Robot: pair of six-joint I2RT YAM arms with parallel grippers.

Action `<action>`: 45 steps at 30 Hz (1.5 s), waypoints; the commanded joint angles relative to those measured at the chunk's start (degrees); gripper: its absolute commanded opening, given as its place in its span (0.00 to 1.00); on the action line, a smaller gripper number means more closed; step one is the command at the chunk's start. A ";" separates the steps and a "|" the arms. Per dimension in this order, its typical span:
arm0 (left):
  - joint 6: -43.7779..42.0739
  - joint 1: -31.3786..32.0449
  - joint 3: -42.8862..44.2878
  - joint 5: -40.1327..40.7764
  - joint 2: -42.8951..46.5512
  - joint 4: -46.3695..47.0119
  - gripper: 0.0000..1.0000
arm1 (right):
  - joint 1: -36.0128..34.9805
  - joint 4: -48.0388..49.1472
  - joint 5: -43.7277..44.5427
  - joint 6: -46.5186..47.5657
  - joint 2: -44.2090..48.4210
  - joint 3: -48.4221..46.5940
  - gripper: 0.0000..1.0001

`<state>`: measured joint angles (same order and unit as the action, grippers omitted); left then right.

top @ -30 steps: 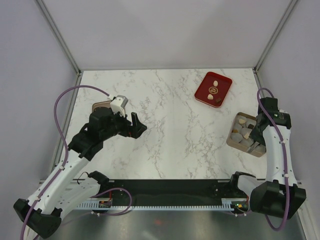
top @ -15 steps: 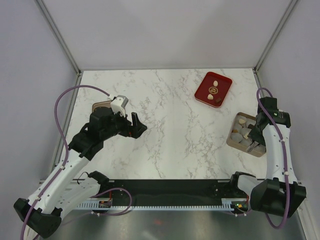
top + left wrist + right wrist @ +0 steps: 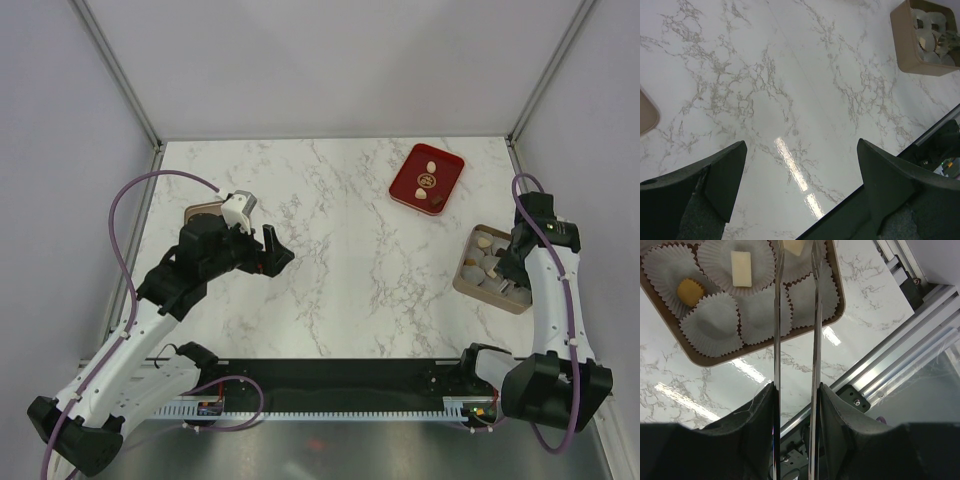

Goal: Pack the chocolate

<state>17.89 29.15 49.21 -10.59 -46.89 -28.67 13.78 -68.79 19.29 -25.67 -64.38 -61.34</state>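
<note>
The tan box (image 3: pixel 461 275) at the right holds white paper cups. In the right wrist view the box (image 3: pixel 740 354) shows a cream chocolate (image 3: pixel 741 268), a yellow-orange one (image 3: pixel 690 290), and a third cream piece (image 3: pixel 793 247) lying in a cup. My right gripper (image 3: pixel 796 244) carries two long metal blades; they stand apart on either side of that third piece with a small gap. From above, the right gripper (image 3: pixel 503 278) hangs over the box. The red tray (image 3: pixel 410 175) holds two cream chocolates (image 3: pixel 431 167) and a dark one (image 3: pixel 437 205). My left gripper (image 3: pixel 270 250) is open and empty.
A tan lid (image 3: pixel 203 213) lies under the left arm, and its corner (image 3: pixel 647 117) shows at the left edge of the left wrist view. The box (image 3: pixel 905 40) sits in that view's far right corner. The table's aluminium rail (image 3: pixel 890 355) runs close beside the box.
The right gripper's blades have spread apart over the box, and the right wrist has shifted slightly. The left arm has not moved.
</note>
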 commanded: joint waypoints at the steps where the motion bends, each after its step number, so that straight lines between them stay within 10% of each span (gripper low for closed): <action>1: -0.93 0.30 0.10 0.57 0.22 0.28 0.99 | 0.28 1.47 -0.13 0.88 -0.05 -2.64 0.46; 18: -1.72 0.39 0.27 2.24 0.92 0.19 0.99 | -2.52 9.71 -14.01 3.43 -4.61 -18.02 0.46; 26: -2.24 0.39 0.53 4.35 0.58 -0.16 0.99 | -15.34 18.95 -10.93 5.62 -16.29 -21.53 0.50; 45: -2.77 0.39 0.97 6.11 -1.53 -0.69 0.99 | -17.91 31.27 -11.12 18.28 -45.74 -38.06 0.54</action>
<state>17.80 29.39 49.21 -5.91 -48.25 -29.98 -3.53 -40.66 7.44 -10.39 -109.01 -94.83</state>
